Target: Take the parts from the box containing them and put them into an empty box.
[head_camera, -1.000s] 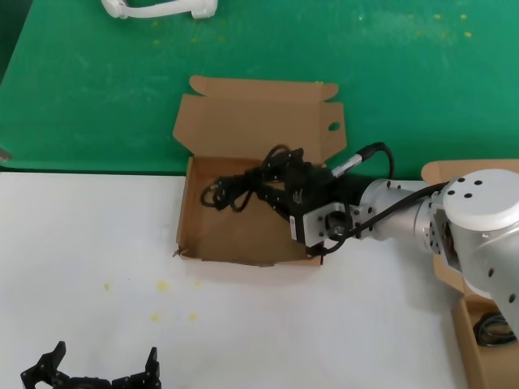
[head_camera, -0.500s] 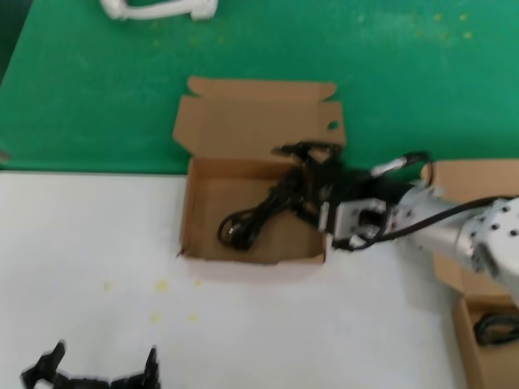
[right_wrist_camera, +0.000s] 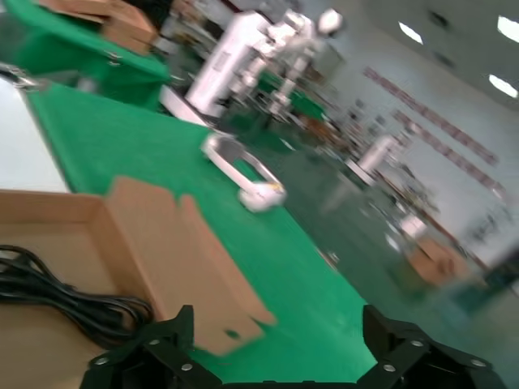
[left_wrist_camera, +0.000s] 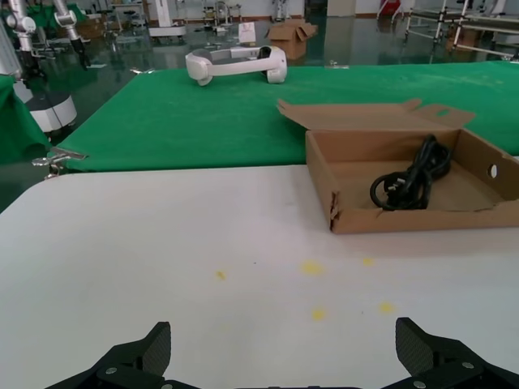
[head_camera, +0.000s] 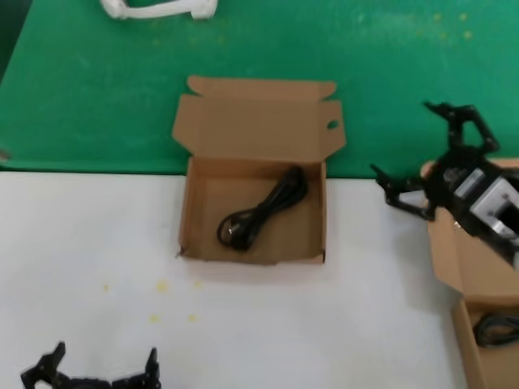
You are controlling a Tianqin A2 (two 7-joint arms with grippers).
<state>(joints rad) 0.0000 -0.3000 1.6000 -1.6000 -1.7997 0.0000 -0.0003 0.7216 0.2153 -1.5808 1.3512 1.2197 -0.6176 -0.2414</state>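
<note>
The brown box with a round hole in its lid flap (head_camera: 197, 212) stands open at the table's middle, and one black coiled cable (head_camera: 263, 212) lies loose inside it. That box (left_wrist_camera: 340, 158) and cable (left_wrist_camera: 409, 174) show again in the left wrist view. My right gripper (head_camera: 418, 150) hangs open and empty to the right of this box, over the edge of the green cloth; its wrist view shows the holed flap (right_wrist_camera: 219, 324) and the cable (right_wrist_camera: 65, 300). At the right edge is the second cardboard box (head_camera: 478, 267), cut off by the frame, with another black cable (head_camera: 495, 328) in it. My left gripper (head_camera: 97, 369) is parked open at the near left.
A green cloth (head_camera: 81, 81) covers the far part of the table, with a white curved device (head_camera: 158, 8) on it at the back. The white tabletop (head_camera: 243, 324) carries a few small yellow spots.
My right gripper let go of the cable inside the holed box and drew back to the right. The cable now lies alone on the box floor. The left arm has not moved.
</note>
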